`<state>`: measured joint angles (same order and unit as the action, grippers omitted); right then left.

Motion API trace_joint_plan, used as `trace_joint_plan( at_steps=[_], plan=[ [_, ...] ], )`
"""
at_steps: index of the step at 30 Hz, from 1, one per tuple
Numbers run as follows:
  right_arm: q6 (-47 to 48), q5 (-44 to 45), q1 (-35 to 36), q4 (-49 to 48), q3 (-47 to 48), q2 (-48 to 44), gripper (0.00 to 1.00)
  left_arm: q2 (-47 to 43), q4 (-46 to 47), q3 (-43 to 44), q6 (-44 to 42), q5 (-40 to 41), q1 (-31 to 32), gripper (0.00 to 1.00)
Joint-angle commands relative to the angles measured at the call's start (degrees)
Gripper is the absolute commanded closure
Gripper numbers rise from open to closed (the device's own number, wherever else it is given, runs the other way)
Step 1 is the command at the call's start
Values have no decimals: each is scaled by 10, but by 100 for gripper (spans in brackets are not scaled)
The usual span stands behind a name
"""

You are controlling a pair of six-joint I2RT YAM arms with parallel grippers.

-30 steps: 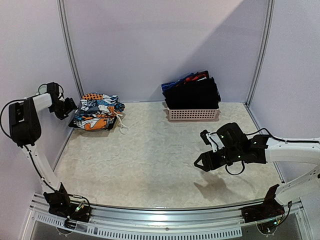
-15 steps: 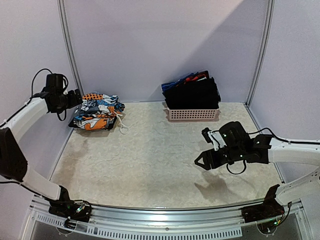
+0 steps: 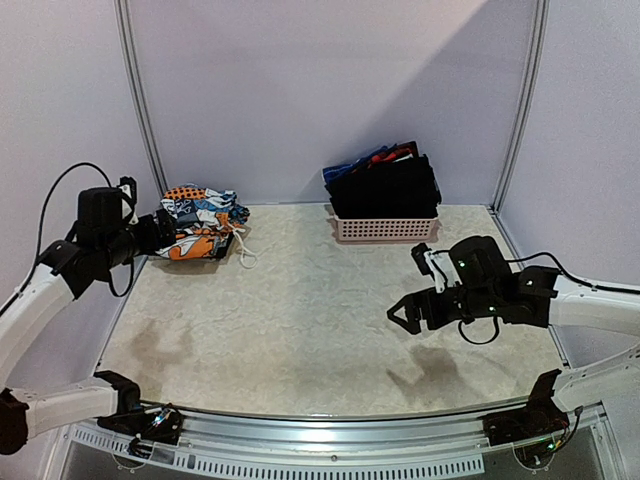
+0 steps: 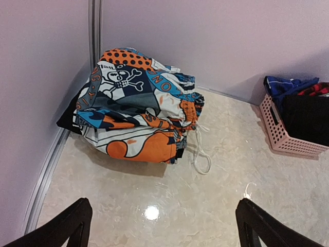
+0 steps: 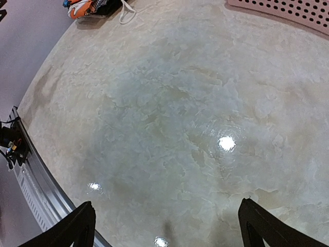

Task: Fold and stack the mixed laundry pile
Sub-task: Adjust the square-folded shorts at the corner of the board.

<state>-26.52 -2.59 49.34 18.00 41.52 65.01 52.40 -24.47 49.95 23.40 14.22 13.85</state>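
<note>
I am watching the left gripper (image 4: pixel 163 226) hovering, spread wide and empty, facing the folded graphic-print stack (image 4: pixel 138 110) that is lying in the far left corner of the tabletop (image 3: pixel 300 320). The right gripper (image 5: pixel 165 226) is hanging spread and empty above the tabletop's right side. Black, blue and red garments (image 3: pixel 385 185) are sitting in the pink basket (image 3: pixel 385 230).

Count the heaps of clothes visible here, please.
2. One printed stack lies in the far left corner; one mostly black heap fills the pink basket by the back wall. Garments underneath may be hidden.

Marbled table (image 3: pixel 300 320): clothes stack (image 3: pixel 193 226), basket (image 3: pixel 385 229)
</note>
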Motion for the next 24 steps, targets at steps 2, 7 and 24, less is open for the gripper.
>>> trace_joint_plan(
  at_steps=[2,7,24],
  plan=[
    [2,32,3,13,23,-16,1,-62,-22,-58,19,43,70,1],
    [-11,87,3,4,35,-19,1,-105,-44,-95,28,54,110,1],
    [-61,233,-3,-11,120,19,1,-186,-66,-196,63,68,197,0]
  ],
)
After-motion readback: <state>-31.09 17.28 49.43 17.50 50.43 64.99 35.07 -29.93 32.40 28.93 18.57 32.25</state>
